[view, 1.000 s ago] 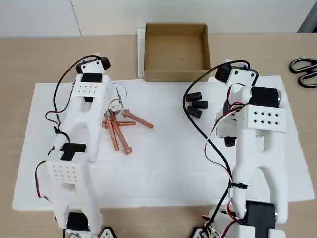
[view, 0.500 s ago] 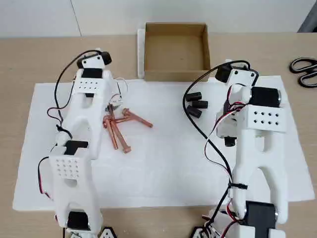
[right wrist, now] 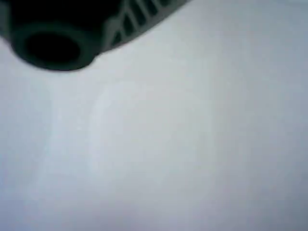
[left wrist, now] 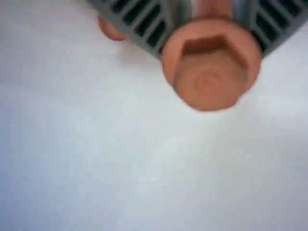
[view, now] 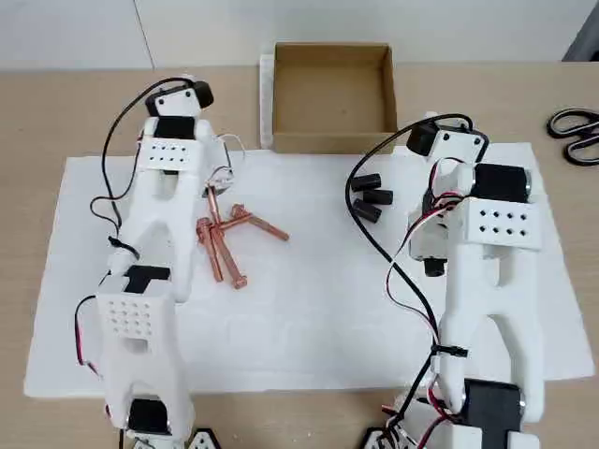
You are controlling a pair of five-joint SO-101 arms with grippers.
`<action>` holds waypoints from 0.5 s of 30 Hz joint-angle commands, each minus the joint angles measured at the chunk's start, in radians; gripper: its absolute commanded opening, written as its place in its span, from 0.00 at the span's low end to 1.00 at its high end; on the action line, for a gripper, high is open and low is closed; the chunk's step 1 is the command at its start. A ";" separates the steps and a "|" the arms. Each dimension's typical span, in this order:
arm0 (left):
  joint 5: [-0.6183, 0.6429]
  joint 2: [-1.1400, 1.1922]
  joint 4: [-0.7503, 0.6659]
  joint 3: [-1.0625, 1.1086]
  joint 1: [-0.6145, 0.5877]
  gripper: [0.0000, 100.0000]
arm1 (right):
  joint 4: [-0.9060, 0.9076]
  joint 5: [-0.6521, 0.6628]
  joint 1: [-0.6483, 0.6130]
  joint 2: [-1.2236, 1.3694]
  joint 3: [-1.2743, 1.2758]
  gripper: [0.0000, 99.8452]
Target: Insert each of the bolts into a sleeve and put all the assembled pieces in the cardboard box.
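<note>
A copper bolt [left wrist: 210,72] is being lifted clear of the pile [view: 229,245], clamped in the left pincer [left wrist: 210,17] — a black sleeve [right wrist: 50,47] is being gripped by the right pincer [right wrist: 62,19] — so joining is probably being prepared.

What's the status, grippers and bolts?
Left gripper shut on a bolt. Right gripper shut on a sleeve. Loose bolts, three spare sleeves on the mat; box empty. Cable beside spare sleeves.

Overhead camera looks down; both wrist cameras hug the mat [view: 309,299].
</note>
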 commanded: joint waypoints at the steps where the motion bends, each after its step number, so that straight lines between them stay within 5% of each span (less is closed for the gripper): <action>1: 0.005 -0.018 0.000 -0.056 0.037 0.01 | 0.008 -0.011 0.008 -0.051 -0.054 0.00; 15: -0.002 -0.020 0.187 -0.294 0.020 0.01 | 0.008 -0.006 0.002 -0.053 -0.055 0.00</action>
